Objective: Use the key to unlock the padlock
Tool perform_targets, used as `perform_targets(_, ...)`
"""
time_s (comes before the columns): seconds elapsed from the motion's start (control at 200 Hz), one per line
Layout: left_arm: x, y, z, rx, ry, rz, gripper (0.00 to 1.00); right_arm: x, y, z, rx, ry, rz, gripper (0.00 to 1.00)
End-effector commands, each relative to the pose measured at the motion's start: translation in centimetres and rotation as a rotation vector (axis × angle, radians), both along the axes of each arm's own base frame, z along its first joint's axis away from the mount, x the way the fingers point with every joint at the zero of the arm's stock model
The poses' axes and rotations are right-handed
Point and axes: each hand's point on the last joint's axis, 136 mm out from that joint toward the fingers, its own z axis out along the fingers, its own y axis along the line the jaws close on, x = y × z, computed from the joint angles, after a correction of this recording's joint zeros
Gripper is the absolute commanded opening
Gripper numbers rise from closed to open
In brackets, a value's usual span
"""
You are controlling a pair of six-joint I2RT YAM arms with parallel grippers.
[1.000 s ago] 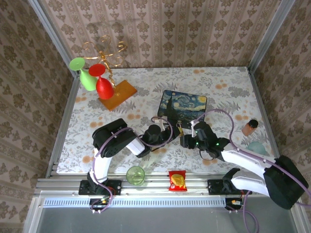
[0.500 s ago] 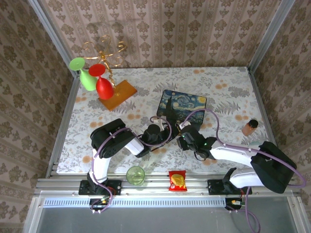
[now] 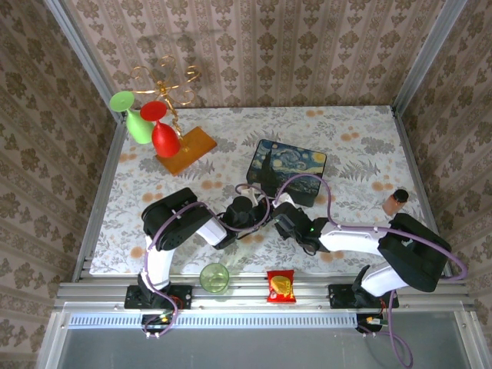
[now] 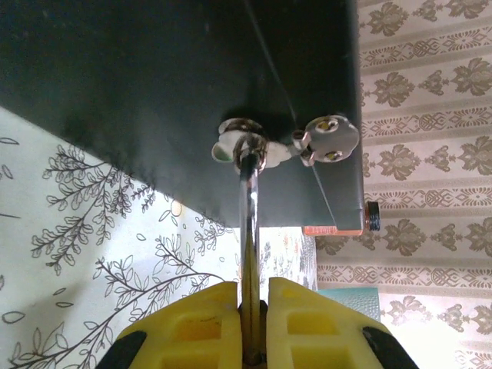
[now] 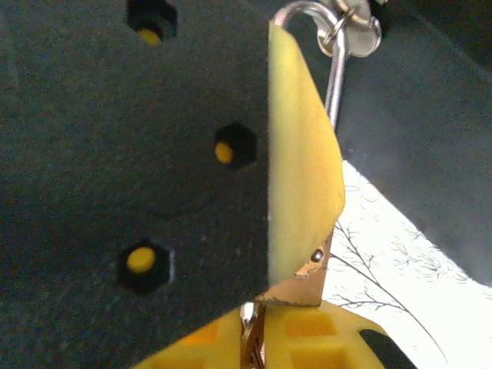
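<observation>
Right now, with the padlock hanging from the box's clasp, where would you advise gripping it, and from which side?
Probably the brass body of the padlock, pinched across its flat faces, coming from the end away from the box. The shackle is threaded through the clasp ring, so that end is crowded. The left gripper is shut on the shackle.

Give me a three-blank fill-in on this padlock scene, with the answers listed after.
1. The left tool is shut on the padlock, gripping its silvery ____.
2. The padlock hangs from the metal clasp of the painted ____.
3. In the top view, the cup at the near edge of the table is ____, beside a red snack packet.
Missing words: shackle; box; green.
</observation>
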Motion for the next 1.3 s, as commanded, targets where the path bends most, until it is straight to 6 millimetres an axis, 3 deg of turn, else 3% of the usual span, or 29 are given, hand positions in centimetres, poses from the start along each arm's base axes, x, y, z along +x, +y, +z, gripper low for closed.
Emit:
perform_targets(0.0,-0.8,-0.9,3.9,-0.108,-0.055,-0.047,0.00,0.4,1.0,1.1,0.146,-0.020,-0.015,0.09)
perform_targets(0.03,-0.8,-0.8,3.8,-0.106,-0.058,-0.044,0.00,0.3,0.9,0.8,0.184,0.004,-0.017,0.09)
perform_targets(0.095,-0.8,-0.5,3.4,-0.093,-0.057,-0.036,0.11,0.0,1.1,1.4,0.309,0.032,-0.008,0.09)
perform_targets(0.21,-0.3,0.6,3.1,-0.063,-0.087,-0.010,0.11,-0.6,0.9,1.2,0.486,0.117,-0.014,0.08)
perform_targets(0.46,1.2,1.8,0.9,-0.005,-0.080,0.015,0.18,-1.9,1.2,0.9,0.694,0.220,0.027,0.08)
perform_targets(0.555,1.1,2.0,0.2,0.005,-0.071,0.020,0.26,-2.0,1.0,0.8,0.716,0.235,0.020,0.08)
perform_targets(0.785,1.7,3.2,-1.0,0.072,-0.088,0.048,0.26,-2.1,0.8,0.8,0.787,0.279,0.022,0.07)
perform_targets(1.0,1.0,1.6,-0.9,0.207,-0.143,-0.065,0.26,-2.3,0.7,1.0,0.826,0.302,0.016,0.08)
perform_targets(1.17,1.2,1.8,-0.4,0.294,-0.195,-0.079,0.27,-3.1,0.2,0.2,0.825,0.344,0.000,0.12)
perform_targets(1.295,1.9,1.7,-0.2,0.279,-0.200,-0.079,0.13,-3.1,-0.4,-0.5,0.833,0.363,-0.030,0.16)
